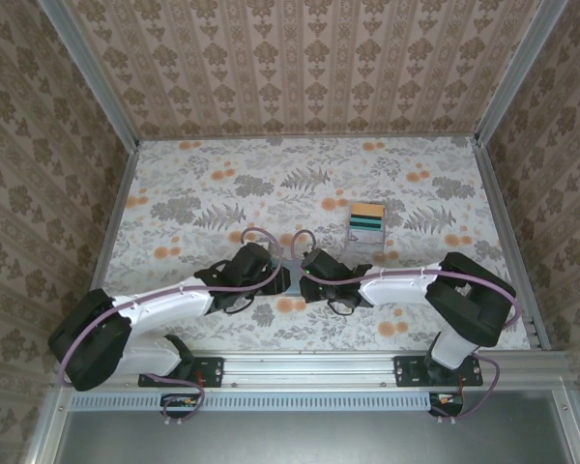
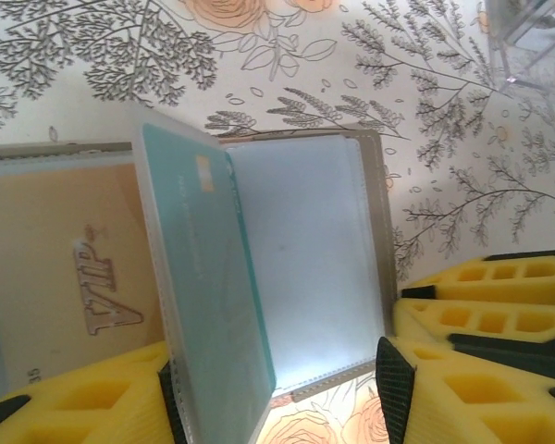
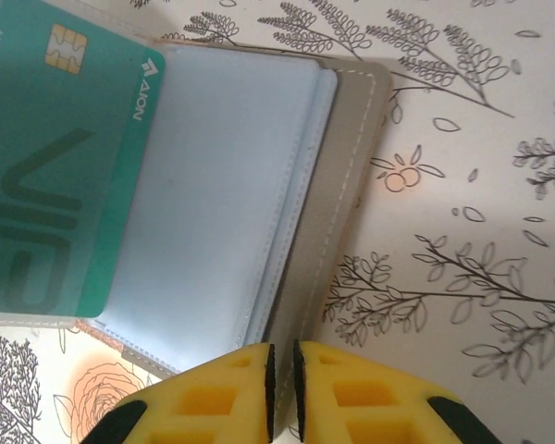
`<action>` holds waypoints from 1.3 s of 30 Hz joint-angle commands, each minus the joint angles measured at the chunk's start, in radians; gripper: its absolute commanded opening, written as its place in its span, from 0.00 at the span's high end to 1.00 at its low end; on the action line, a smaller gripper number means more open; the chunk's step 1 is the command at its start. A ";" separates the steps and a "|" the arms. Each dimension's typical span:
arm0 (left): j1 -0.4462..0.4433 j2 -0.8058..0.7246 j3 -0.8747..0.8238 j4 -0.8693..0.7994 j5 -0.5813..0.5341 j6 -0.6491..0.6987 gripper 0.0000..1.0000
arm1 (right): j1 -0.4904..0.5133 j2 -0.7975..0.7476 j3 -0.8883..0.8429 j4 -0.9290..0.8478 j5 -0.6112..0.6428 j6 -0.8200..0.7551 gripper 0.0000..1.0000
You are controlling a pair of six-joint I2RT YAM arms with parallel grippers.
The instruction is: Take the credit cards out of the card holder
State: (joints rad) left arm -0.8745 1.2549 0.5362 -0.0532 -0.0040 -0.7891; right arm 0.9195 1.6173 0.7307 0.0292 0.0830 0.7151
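Card holder (image 2: 305, 268) lies open on desk (image 2: 444, 139), between both grippers. Right gripper (image 3: 282, 370) jaws pinch its taupe cover edge. Left gripper (image 2: 279, 388) jaws wide, straddling leaf (image 2: 180, 231) holding teal card (image 2: 213, 305); orange card (image 2: 65, 268) sleeved alongside.

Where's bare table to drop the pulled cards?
Free: far-left table, left wall to left arm; back strip along the far wall; right of the clear box. Crowded: near centre, left gripper and right gripper at the card holder.
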 commanded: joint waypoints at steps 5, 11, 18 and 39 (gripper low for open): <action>0.061 -0.091 -0.025 -0.109 -0.059 0.048 0.44 | 0.002 -0.059 0.011 -0.052 0.042 0.004 0.79; 0.146 -0.127 -0.073 -0.104 -0.015 0.093 0.44 | 0.003 -0.071 0.058 -0.041 0.003 0.024 0.79; 0.193 -0.069 -0.092 -0.058 0.022 0.131 0.56 | 0.003 0.037 0.131 0.093 -0.131 0.113 0.82; 0.198 0.024 -0.137 0.027 0.053 0.096 0.74 | -0.027 0.253 0.190 0.210 -0.204 0.271 0.82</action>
State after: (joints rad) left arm -0.6788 1.2575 0.4187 -0.0048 0.0307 -0.6804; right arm 0.9009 1.8503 0.9138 0.2184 -0.1097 0.9546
